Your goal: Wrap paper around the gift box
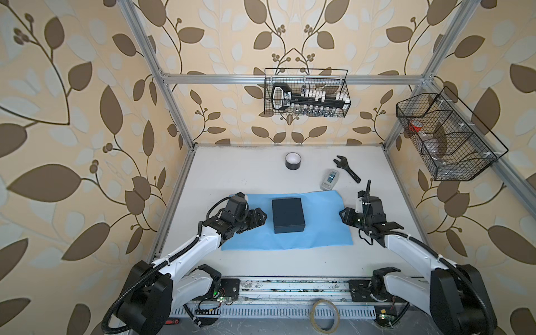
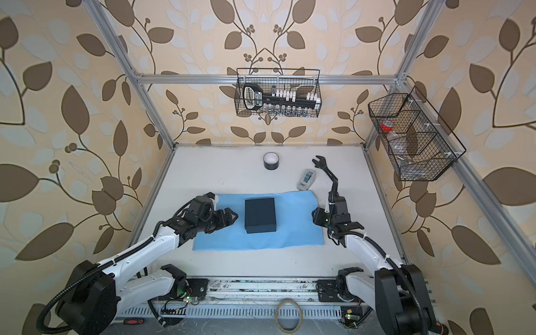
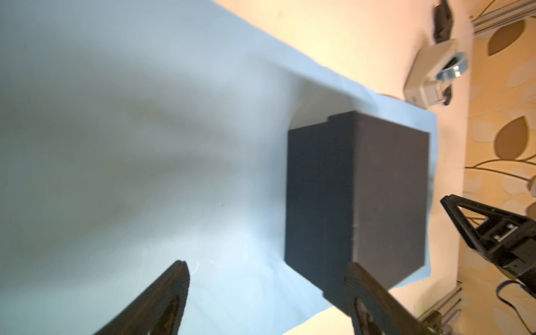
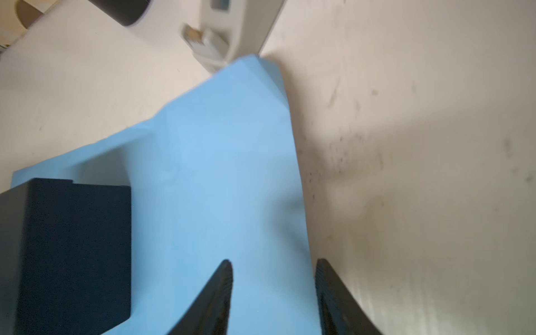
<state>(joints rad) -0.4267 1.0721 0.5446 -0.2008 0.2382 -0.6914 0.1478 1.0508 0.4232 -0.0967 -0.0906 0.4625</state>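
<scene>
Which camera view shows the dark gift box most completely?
A top view: the gift box appears whole and sharp on the paper. In the left wrist view a gripper finger covers a corner of it; the right wrist view cuts it off.

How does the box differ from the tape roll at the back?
Shape: the box is rectangular; the tape roll is a round ring with a pale middle.
Place: the box sits on the blue paper mid-table; the tape roll lies on bare table near the back wall.
Size: the box looks clearly larger than the tape roll.
Shared: both are dark and neither is held.
</scene>
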